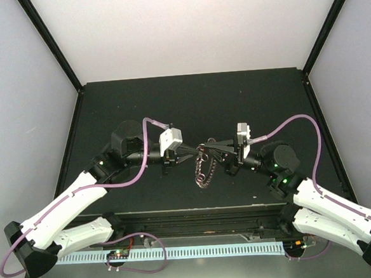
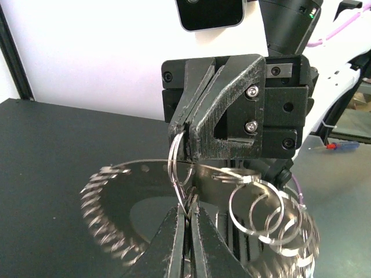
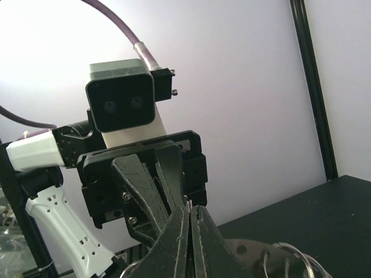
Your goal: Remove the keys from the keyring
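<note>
Closest in the left wrist view: the two dark left fingers [image 2: 182, 227], pressed tight together on thin silver wire. Just past those fingertips, the flat round grey metal ring [image 2: 130, 188] with lots of little wire loops all round its rim, spread out to both sides of the fingers and a bit blurry. Right above the left fingertips, pointing down at them, the black right fingers [image 2: 186, 142], pinched shut too, with a shiny wire loop [image 2: 175, 162] caught at their tips. Both sets of fingertips very near each other, tip to tip. Farther back, the flat black worktop [image 2: 46, 145], then a plain white wall [image 2: 87, 52].

Much the same in the right wrist view: right fingers [image 3: 184, 227] closed at the bottom, left fingers [image 3: 174, 194] closed just beyond them, ring [image 3: 249, 255] low and to one side of the tips.

From the top camera: ring [image 1: 203, 166] tipped up on its edge, hanging just under the spot between left fingers [image 1: 195, 152] and right fingers [image 1: 213, 149], with black worktop [image 1: 138, 104] all around.
</note>
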